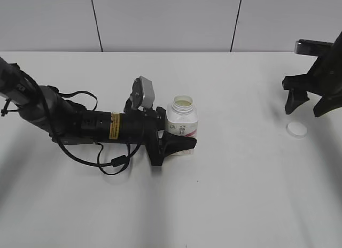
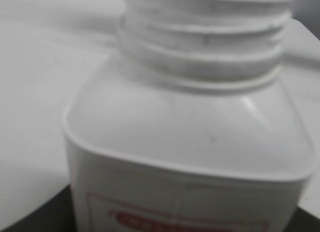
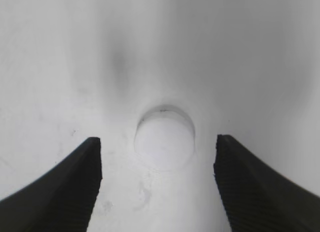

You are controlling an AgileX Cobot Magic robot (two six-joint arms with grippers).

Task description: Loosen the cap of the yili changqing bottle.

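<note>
The yili changqing bottle [image 1: 182, 117] stands upright at the table's middle, white with a pink-red label, its wide threaded neck [image 2: 205, 47] open and bare. My left gripper [image 1: 180, 130] reaches in from the left and is shut on the bottle's body, one black finger [image 1: 179, 144] across its front. The cap [image 1: 297, 129], small, round and white, lies flat on the table at the right, off the bottle. My right gripper [image 1: 305, 110] hovers just above it, open, and the cap [image 3: 164, 137] shows between and slightly beyond its two ribbed fingers [image 3: 75, 187], which do not touch it.
The left arm with its cables [image 1: 80, 125] lies low across the table's left half. White tabletop [image 1: 240, 194] spreads around bottle and cap. A grey panelled wall [image 1: 160, 18] closes the back.
</note>
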